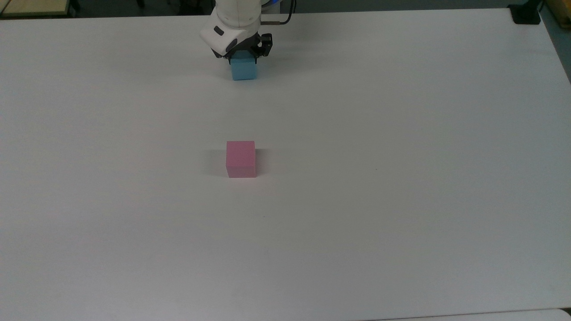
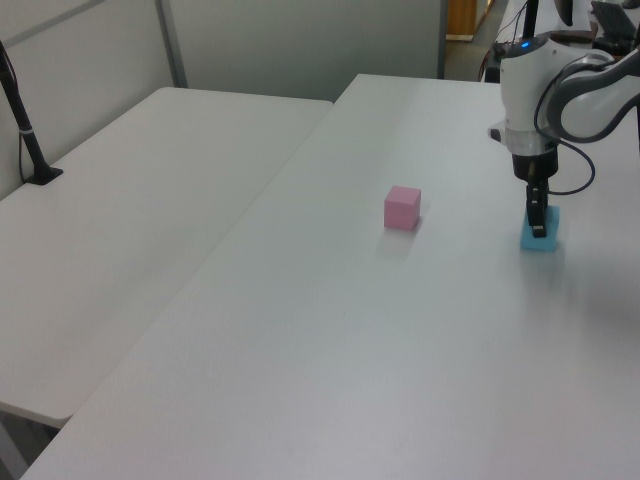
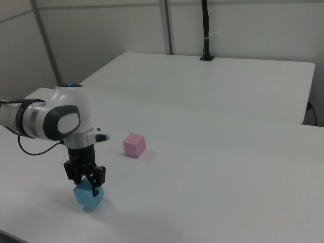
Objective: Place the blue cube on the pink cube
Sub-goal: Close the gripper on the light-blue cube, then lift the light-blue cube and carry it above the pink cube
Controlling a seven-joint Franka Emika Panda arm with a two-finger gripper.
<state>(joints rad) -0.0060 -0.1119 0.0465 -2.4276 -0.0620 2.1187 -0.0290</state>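
The blue cube sits at the far edge of the white table, at the top of the top view. My gripper points straight down over it, with its black fingers closed against the cube's two sides. The left view has this cube at its right edge, under the gripper. In the right view the cube is at the lower left, pinched by the gripper. The pink cube stands alone mid-table, well apart from it.
A second white table adjoins this one along a seam. A black pole rises from that table. A black mount sits at the top right corner of the top view.
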